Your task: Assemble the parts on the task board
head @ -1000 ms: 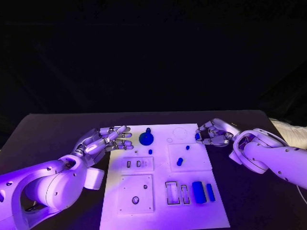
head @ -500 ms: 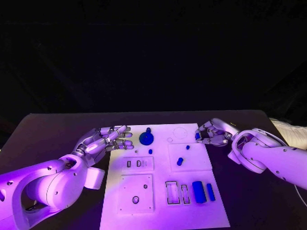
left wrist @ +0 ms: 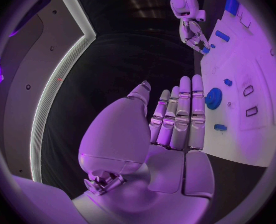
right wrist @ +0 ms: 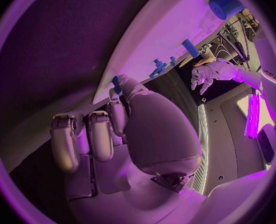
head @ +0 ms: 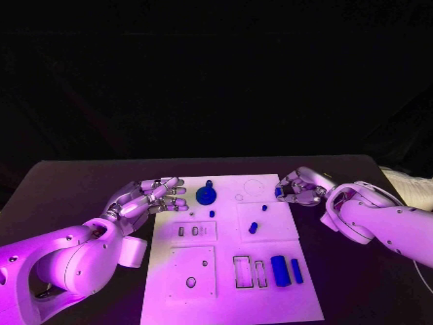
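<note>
The white task board lies in the middle of the black table. A round blue part with a peg stands near its far edge, also visible in the left wrist view. Small blue parts lie mid-board, and two blue blocks lie beside empty slots near the front. My left hand hovers at the board's left edge beside the round part, fingers straight and holding nothing. My right hand sits at the board's far right edge and pinches a small blue part at its fingertips.
Two inset plates with small holes take up the board's left half. Black table stretches bare to the left of the board and a narrower strip to its right. A pale crumpled thing lies off the table's right edge.
My right hand has stayed in the same place by the board, still pinching the small blue part. The left hand and the parts on the board have stayed put.
</note>
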Robot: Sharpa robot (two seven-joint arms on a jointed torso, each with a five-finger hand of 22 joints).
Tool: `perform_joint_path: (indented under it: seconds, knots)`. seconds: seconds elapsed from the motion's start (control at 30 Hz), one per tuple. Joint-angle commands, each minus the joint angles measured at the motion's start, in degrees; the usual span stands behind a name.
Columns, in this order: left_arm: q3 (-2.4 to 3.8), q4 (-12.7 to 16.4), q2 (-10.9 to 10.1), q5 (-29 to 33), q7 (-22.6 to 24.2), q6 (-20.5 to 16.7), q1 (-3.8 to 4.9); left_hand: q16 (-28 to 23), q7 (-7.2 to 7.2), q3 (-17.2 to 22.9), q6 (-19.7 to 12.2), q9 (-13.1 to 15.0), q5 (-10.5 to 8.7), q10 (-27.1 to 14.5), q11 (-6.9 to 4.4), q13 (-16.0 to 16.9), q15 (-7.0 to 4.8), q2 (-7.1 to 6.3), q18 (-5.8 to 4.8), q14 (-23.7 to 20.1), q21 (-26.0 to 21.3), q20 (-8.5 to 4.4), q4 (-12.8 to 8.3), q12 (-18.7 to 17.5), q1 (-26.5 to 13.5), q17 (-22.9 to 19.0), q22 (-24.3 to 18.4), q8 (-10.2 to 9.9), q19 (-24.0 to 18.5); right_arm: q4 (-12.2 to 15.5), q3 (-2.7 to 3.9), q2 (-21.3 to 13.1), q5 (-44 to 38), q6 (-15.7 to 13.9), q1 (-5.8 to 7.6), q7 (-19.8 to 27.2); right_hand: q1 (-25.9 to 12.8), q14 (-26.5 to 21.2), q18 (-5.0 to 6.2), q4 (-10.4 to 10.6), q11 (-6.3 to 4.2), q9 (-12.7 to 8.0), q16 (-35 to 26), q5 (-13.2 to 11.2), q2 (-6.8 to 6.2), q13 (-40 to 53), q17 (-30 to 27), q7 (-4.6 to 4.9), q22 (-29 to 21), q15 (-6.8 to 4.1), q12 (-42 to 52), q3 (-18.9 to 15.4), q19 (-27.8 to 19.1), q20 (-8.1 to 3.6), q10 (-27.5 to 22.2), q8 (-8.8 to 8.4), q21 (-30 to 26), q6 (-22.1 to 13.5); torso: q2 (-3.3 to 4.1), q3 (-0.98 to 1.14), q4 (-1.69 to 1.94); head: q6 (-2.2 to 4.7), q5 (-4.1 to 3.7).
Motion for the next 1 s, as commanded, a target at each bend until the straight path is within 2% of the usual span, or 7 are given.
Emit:
perform_joint_path:
  seconds: [0.03, 0.8, 1.0]
  knots:
    - [0.03, 0.1, 0.1, 0.1, 0.2, 1.2, 0.04, -0.2, 0.18, 0.1, 0.1, -0.1, -0.27, 0.1, 0.04, -0.1, 0.01, 0.36, 0.59, 0.5, 0.4, 0.08, -0.4, -0.3, 0.4, 0.1, 0.1, -0.2, 0.3, -0.1, 0.01, 0.2, -0.3, 0.6, -0.05, -0.6, -0.3, 4.6, -0.94, 0.1, -0.74, 0.1, 0.4, -0.4, 0.42, -0.4, 8.2, -0.08, 14.0, -0.32, 0.2, 0.3, 5.1, -0.42, 0.8, 0.27, 0.3, 0.4, 0.01, 0.01, -0.01, -0.08, 0.02]
    - [0.02, 0.0, 0.1, 0.1, -0.5, 1.6, 0.04, -0.6, 0.18, 0.0, 0.2, -0.1, -1.02, 0.2, 0.05, -0.1, 0.02, 0.54, 0.58, 0.5, 0.4, 0.08, -0.7, -0.7, 0.5, 0.5, 0.1, -0.6, 0.2, -0.5, 0.04, 1.1, -0.4, 0.8, -0.01, -1.6, -1.4, 4.6, -0.92, 0.2, -0.7, -0.1, 0.3, -0.9, -0.15, -0.5, 8.1, 0.02, 13.9, -0.32, -0.2, 0.1, 5.0, -0.53, 0.7, -0.36, 0.2, 0.1, 0.0, 0.03, 0.0, -0.24, -0.04]
    - [0.02, 0.0, 0.1, 0.1, -0.5, 1.6, 0.04, -0.6, 0.19, 0.0, 0.1, -0.1, -1.05, 0.2, 0.06, -0.1, 0.03, 0.54, 0.58, 0.5, 0.4, 0.08, -0.7, -0.7, 0.5, 0.5, 0.1, -0.6, 0.2, -0.6, 0.04, 1.2, -0.4, 0.7, 0.0, -1.8, -2.5, 4.5, -0.9, 0.4, -0.21, -0.7, 0.0, -0.8, -1.26, -1.3, 7.7, 0.65, 13.8, 0.03, -1.6, -0.6, 5.0, -0.35, 0.1, -1.21, 0.2, -2.1, -0.02, 0.03, 0.05, -0.26, -0.12]
